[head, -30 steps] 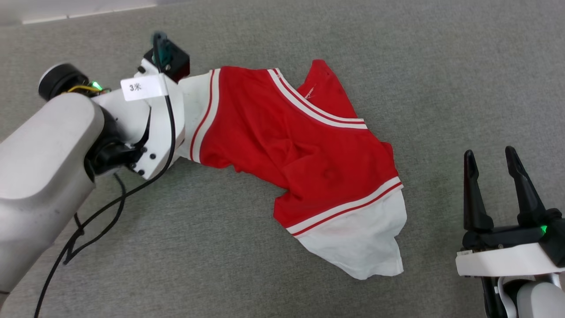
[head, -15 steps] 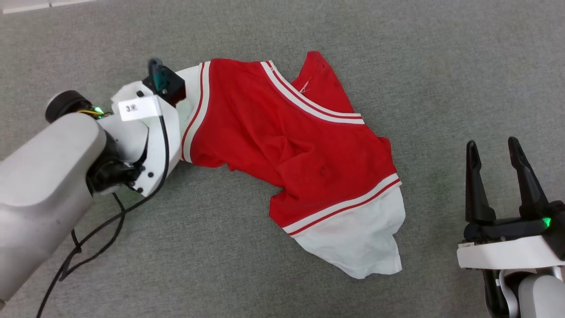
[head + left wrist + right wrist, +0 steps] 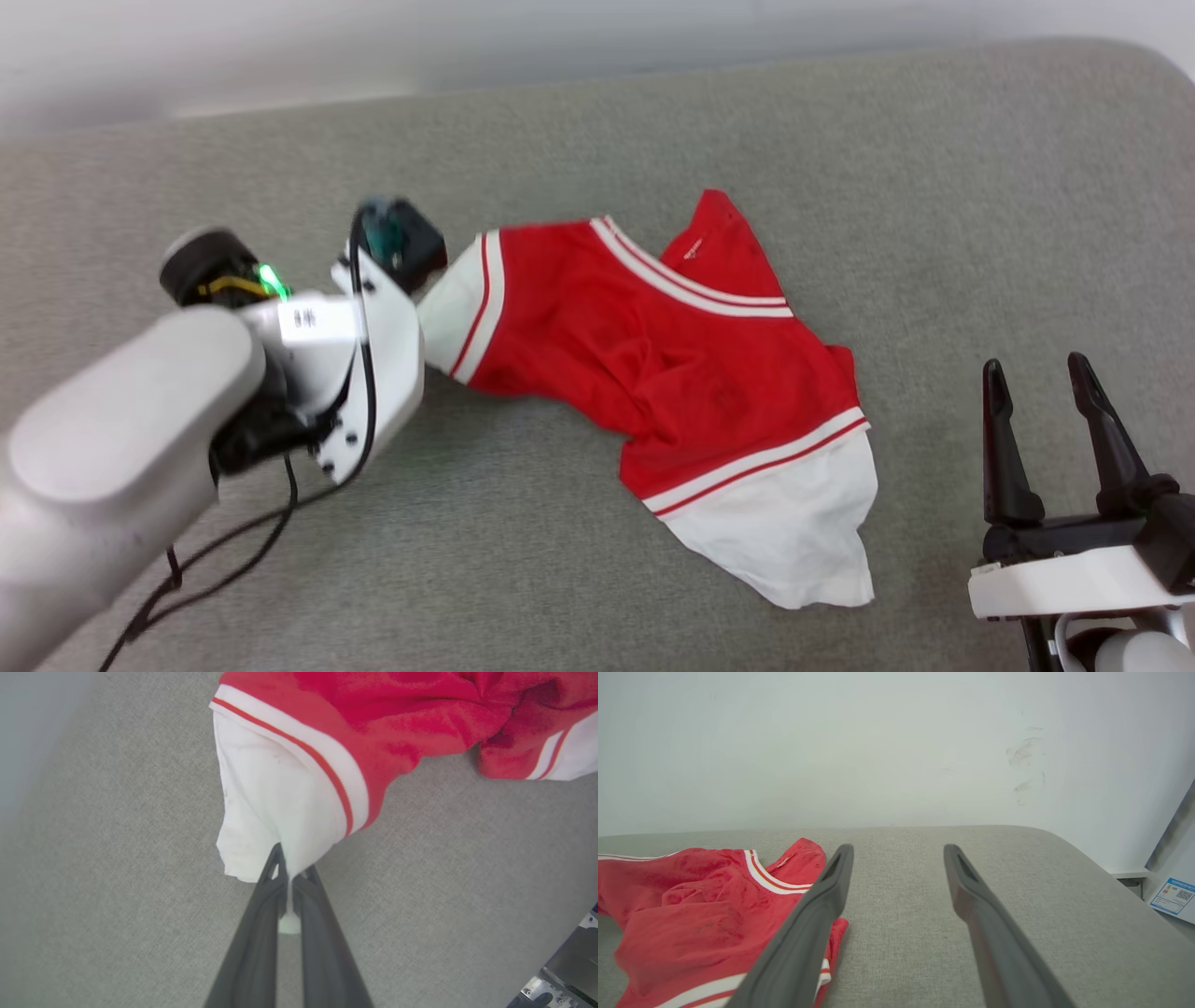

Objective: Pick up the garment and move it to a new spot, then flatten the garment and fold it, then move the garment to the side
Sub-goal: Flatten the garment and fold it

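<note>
The garment (image 3: 653, 364), a red jersey T-shirt with white sleeves and red-white stripe trim, lies crumpled on the grey cushioned surface (image 3: 653, 131). In the left wrist view my left gripper (image 3: 290, 868) is shut on the white sleeve (image 3: 271, 812) of the garment (image 3: 373, 714), with cloth pinched between the fingers. In the head view the left wrist housing (image 3: 373, 373) hides those fingers at the garment's left end. My right gripper (image 3: 1036, 373) stands open at the lower right, apart from the garment. The right wrist view shows its fingers (image 3: 817, 914) spread, the garment (image 3: 691, 905) to their left.
A pale wall (image 3: 878, 742) rises behind the grey surface, whose rounded far right corner (image 3: 1139, 65) is in view. A black cable (image 3: 233, 551) trails from my left forearm. Bare grey fabric lies around the garment.
The head camera has tilted, so the whole picture has shifted down and the wall has come into view. My left wrist has lifted and drawn the white sleeve with it. The right gripper has moved slightly.
</note>
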Motion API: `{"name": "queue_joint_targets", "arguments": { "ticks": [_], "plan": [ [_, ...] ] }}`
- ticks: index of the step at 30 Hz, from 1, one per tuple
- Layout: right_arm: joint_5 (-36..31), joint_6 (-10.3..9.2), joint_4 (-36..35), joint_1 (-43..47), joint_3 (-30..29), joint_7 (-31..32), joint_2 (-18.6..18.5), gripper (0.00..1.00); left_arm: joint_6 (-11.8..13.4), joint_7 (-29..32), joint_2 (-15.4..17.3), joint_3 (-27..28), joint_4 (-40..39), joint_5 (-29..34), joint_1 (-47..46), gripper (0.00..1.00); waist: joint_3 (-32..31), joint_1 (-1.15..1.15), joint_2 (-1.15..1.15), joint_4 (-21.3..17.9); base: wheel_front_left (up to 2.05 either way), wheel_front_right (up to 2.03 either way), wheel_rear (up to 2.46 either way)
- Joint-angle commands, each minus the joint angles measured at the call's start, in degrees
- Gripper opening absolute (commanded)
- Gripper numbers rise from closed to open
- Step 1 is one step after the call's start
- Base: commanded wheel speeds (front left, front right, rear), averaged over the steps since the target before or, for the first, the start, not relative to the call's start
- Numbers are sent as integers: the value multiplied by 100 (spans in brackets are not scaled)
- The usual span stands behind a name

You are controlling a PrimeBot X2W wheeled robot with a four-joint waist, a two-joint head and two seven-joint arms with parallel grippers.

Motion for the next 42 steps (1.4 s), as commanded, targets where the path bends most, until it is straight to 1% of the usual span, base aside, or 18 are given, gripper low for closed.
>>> {"name": "queue_joint_targets", "arguments": {
  "ticks": [1,6,7,8,11,14,16,17,18,20,22,25,29,30,33,35,38,42],
  "plan": [
    [-27,-3,9,71,-12,-14,10,100,36,-102,63,-65,-106,-10,256,0,-269,0,0,206,0,0,0],
    [-44,-3,15,202,-48,-14,10,100,307,-493,144,-273,-423,-76,1090,0,-415,0,0,309,0,0,0],
    [-44,-3,15,202,-48,-14,10,100,307,-493,144,-273,-423,-76,1090,0,-415,0,0,309,0,0,0],
    [-48,-3,13,225,-52,-14,10,100,366,-564,133,-322,-469,-100,1276,0,-420,0,0,318,0,0,0],
    [-79,-4,20,240,-58,-14,9,100,480,-746,56,-464,-536,-182,1803,0,-430,0,0,331,0,0,0],
    [-89,-3,30,262,-69,-14,10,100,536,-904,-46,-550,-464,-324,2255,0,-431,0,0,334,0,0,0],
    [-103,-3,42,271,-79,-14,10,100,540,-1025,-133,-599,-348,-257,2417,0,-456,0,0,338,0,0,0],
    [-106,-4,60,274,-85,-14,10,100,583,-1123,-189,-600,-284,-251,2490,12,-483,0,0,341,0,0,0],
    [-132,-4,69,274,-84,-14,10,100,607,-1259,-230,-566,-248,-226,2529,100,-510,0,0,343,0,0,0],
    [-185,-4,3,227,-110,-14,9,100,686,-1598,-276,-413,-200,-207,2549,100,-577,0,0,354,0,0,0],
    [-189,-4,-102,171,-176,-14,9,100,758,-2010,-245,-233,-234,-161,2563,100,-655,0,0,359,0,0,0],
    [-326,-3,-298,88,-267,-14,11,100,987,-2621,-177,7,-379,-52,2673,100,-795,0,0,382,0,0,0],
    [-699,-4,-613,-19,-327,-14,1,100,1472,-3412,-32,393,-680,76,2834,100,-964,0,0,433,0,0,0],
    [-765,-4,-669,-45,-321,-13,-58,100,1617,-3604,-11,470,-743,113,2889,100,-998,0,0,452,0,0,0],
    [-890,-4,-756,-181,-239,-14,-368,100,2051,-4216,22,737,-885,231,3082,100,-1075,0,0,494,0,0,0],
    [-731,-4,-732,-261,-177,-14,-549,100,2320,-4623,4,907,-937,264,3248,100,-1115,0,0,512,0,0,0],
    [-626,-5,-608,-355,82,-14,-1056,100,2728,-5134,-24,1138,-917,329,3506,100,-1163,0,0,515,0,0,0],
    [-355,-5,-299,-483,619,133,-1797,100,3226,-5422,-184,1525,-934,512,3867,100,-1183,0,0,517,0,0,0]
  ]
}}
